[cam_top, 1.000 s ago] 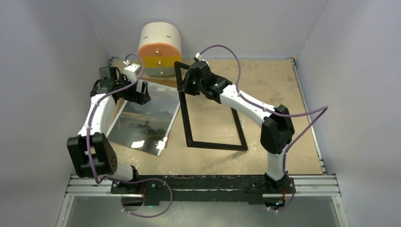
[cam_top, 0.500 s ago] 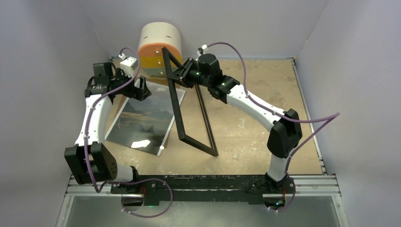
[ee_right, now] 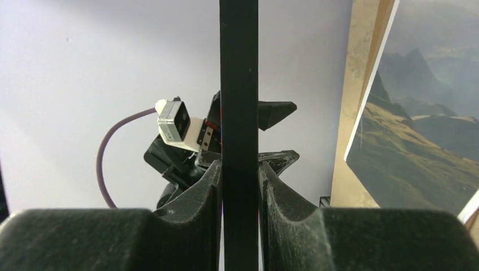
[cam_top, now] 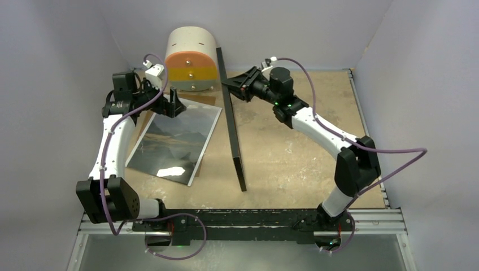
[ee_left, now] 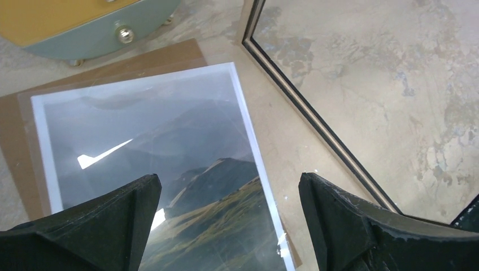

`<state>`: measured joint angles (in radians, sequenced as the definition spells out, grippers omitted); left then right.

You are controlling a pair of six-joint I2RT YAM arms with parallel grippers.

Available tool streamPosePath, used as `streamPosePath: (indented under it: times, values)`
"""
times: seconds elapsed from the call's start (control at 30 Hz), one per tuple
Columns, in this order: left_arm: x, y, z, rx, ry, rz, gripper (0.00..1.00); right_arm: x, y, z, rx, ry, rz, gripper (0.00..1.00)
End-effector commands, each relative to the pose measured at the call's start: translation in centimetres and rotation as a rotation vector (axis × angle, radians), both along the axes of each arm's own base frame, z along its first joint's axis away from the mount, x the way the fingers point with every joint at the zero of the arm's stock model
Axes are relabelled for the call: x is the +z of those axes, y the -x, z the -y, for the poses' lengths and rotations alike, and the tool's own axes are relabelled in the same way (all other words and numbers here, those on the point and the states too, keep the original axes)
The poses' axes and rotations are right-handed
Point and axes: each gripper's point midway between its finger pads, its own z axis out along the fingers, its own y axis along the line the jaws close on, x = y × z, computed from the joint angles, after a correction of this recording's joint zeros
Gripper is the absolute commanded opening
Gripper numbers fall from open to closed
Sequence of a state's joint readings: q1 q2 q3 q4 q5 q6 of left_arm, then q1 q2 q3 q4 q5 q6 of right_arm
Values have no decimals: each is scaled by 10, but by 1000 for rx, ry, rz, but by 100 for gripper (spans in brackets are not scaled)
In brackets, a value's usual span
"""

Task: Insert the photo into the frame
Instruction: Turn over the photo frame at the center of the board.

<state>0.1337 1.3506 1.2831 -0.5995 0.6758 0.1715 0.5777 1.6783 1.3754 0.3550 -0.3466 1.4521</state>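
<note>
- Photo [cam_top: 178, 141] lies flat, picture side up, on brown board [ee_left: 11, 141] on bench [cam_top: 316, 107].
- Frame [cam_top: 233, 130] stands on edge, just right of photo.
- Right tool [ee_right: 239, 180] clamped tight on frame's edge.
- Left tool [ee_left: 226, 192] spread wide, empty, above photo's corner.

Overhead plus 2 wrist views, sharing frame [cam_top: 232, 124]

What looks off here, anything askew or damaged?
The frame stands on edge, clamped in the right pincer, not lying flat. The photo lies flat on the backing board, both skewed to the table edge. No damage visible.
</note>
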Motion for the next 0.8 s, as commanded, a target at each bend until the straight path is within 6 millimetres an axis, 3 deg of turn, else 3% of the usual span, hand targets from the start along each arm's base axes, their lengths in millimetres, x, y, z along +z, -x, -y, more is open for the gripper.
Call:
streamPosePath:
  times: [0.0, 0.17, 0.27, 0.37, 0.6, 0.77]
  values:
    - [33, -9, 24, -43, 18, 100, 100, 25, 15, 30, 71, -78, 32, 11]
    - [28, -19, 40, -62, 8, 95, 100, 4, 13, 70, 45, -5, -7, 58]
    - [22, -26, 38, -48, -2, 83, 100, 0, 9, 101, -14, 65, 3, 69]
    - [13, -25, 53, -78, -17, 74, 100, -2, 7, 129, -62, 109, 7, 84]
    - [-7, -26, 64, -93, -79, 63, 100, -35, 7, 185, -126, 327, -31, 88]
    - [-26, -25, 69, -105, -126, 57, 100, -69, 15, 210, -141, 501, -80, 84]
